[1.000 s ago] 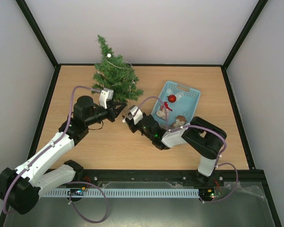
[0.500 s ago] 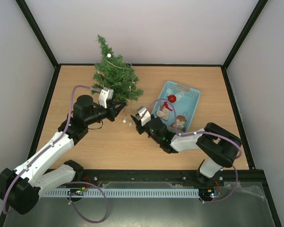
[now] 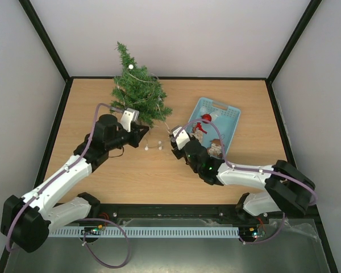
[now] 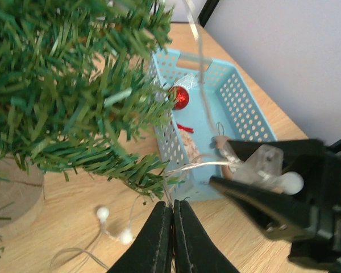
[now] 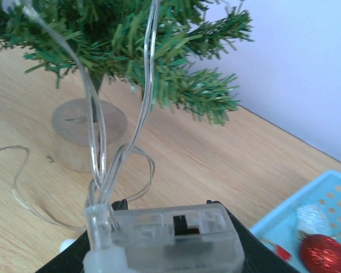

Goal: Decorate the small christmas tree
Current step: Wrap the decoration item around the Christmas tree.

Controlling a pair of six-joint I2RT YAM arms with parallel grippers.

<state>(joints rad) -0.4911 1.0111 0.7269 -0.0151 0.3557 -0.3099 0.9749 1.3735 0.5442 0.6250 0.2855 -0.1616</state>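
The small christmas tree [image 3: 137, 94] stands at the back left on a round wooden base [image 5: 90, 133], with a thin light string wound through its branches. My left gripper [image 3: 144, 134] sits just right of the tree's foot, shut on the string's wire [image 4: 171, 206]. Two white bulbs [image 4: 102, 214] lie on the table below it. My right gripper [image 3: 175, 136] is between the tree and the basket. It is shut on the string's clear battery box [image 5: 176, 233], with wires rising from the box into the tree [image 5: 131, 45].
A light blue basket [image 3: 230, 116] lies right of the tree, holding a red bauble [image 3: 206, 118] and other small ornaments. Loose wire loops lie on the table [image 5: 23, 187] by the tree base. Black frame rails edge the table.
My right gripper has moved to the right toward the basket with the battery box, the arm stretching out low. My left gripper shifted slightly, still shut.
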